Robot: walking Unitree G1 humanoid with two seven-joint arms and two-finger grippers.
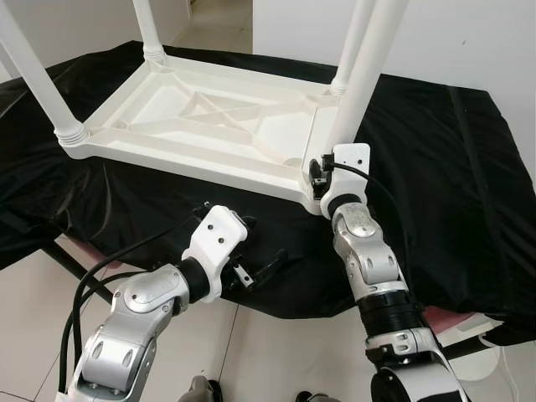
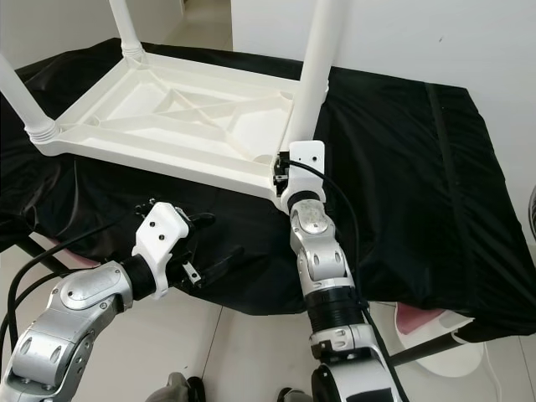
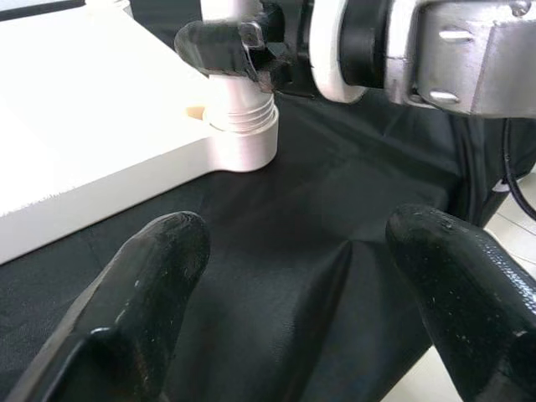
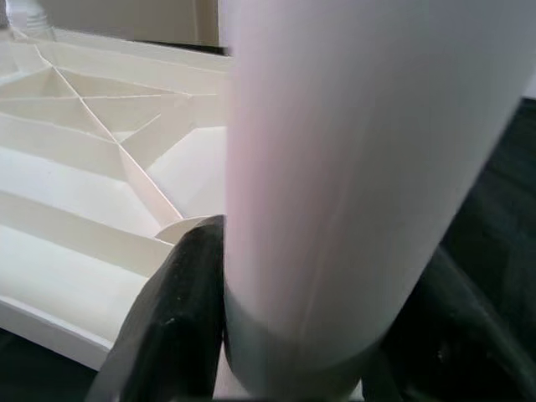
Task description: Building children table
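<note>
Seating the fourth leg in the near corner socket.

My right gripper [image 4: 285,335] is clamped round the white table leg [image 2: 316,59] at its base, upright on the upturned white tabletop [image 1: 209,117] lying on black cloth [image 2: 402,167]. Next I'd judge a twist home. My left gripper [image 3: 301,285] hovers spread wide, empty, just beside, over the cloth.

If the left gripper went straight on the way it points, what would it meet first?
Probably the table's near corner socket, where the right gripper holds the leg; black cloth lies below. Depth is unclear.
</note>
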